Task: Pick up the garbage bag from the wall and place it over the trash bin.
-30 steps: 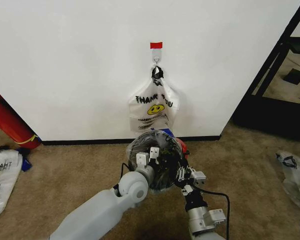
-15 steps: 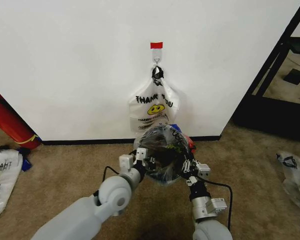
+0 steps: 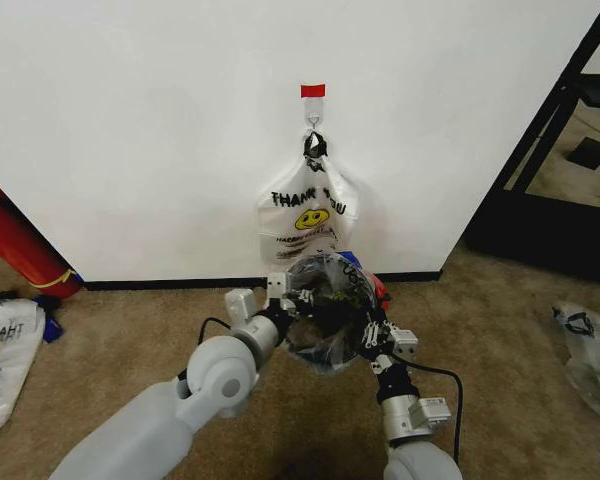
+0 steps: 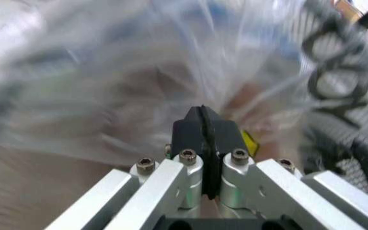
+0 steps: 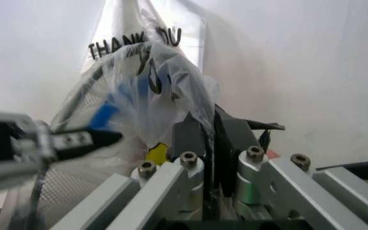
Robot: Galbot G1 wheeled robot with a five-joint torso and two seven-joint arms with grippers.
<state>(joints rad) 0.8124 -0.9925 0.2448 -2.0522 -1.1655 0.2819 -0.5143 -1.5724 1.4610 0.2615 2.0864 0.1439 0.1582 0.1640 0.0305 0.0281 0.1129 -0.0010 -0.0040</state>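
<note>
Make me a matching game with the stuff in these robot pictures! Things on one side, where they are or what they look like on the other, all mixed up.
Things:
1. garbage bag
2. bag on the hook
3. red tape square
4. left gripper

Places or states:
A. stuck on the wall above the hook
B. stretched over the trash bin, held on one side
C. shut and empty over the bin's opening
D. hanging against the wall, smiley face showing

Pairs: 1-B, 2-D, 3-A, 4-C
</note>
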